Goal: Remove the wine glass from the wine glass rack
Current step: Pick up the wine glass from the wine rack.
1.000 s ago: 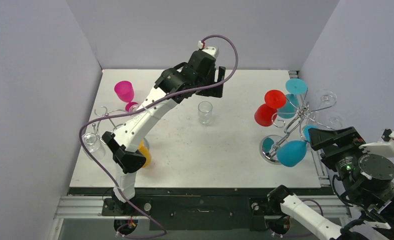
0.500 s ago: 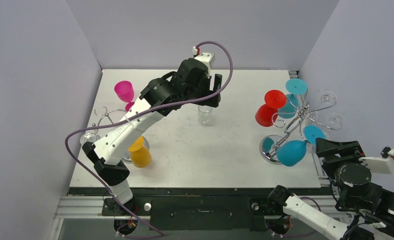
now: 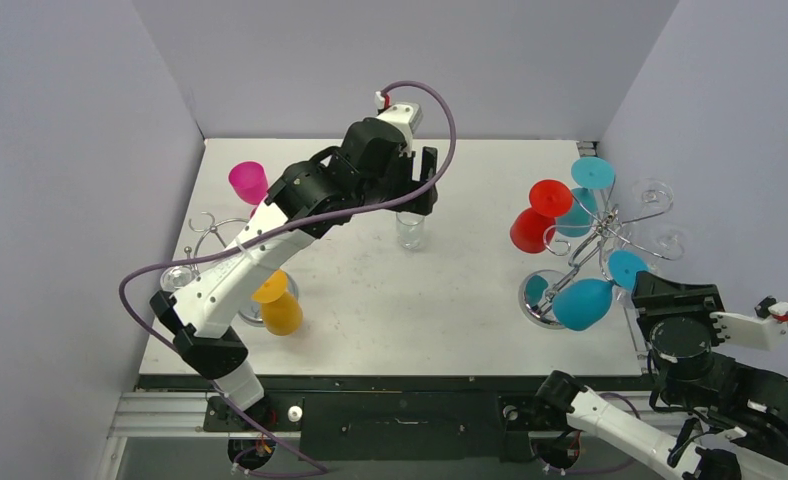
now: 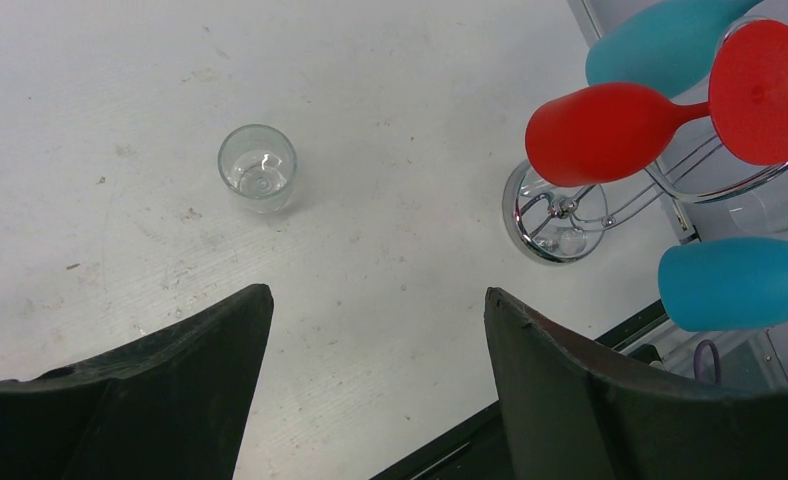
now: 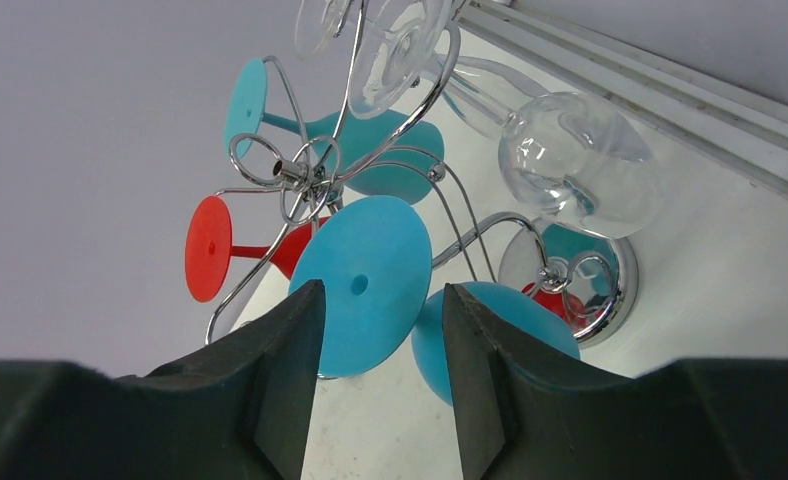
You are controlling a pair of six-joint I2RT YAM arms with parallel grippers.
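The chrome wine glass rack (image 3: 598, 232) stands at the right with red (image 3: 530, 228), blue (image 3: 583, 305) and clear (image 3: 654, 194) wine glasses hanging on it. My right gripper (image 3: 676, 291) is open and empty, just near-right of the rack. In the right wrist view its open fingers (image 5: 382, 290) frame the round foot of a blue glass (image 5: 365, 285), with that glass's bowl (image 5: 500, 325) behind and not touched. My left gripper (image 3: 425, 182) is open and empty, above a clear glass (image 3: 409, 228) standing on the table. That glass also shows in the left wrist view (image 4: 257, 168).
A second wire rack (image 3: 215, 232) at the left holds a pink glass (image 3: 248, 182), an orange glass (image 3: 281, 313) and a clear glass (image 3: 178, 278). The right rack's mirror base (image 3: 540, 298) sits near the table's front right. Walls close in on three sides.
My right arm has drawn back toward the near edge, a little away from the rack. My left arm's elbow has swung left and its gripper has come slightly nearer, over the standing clear glass.
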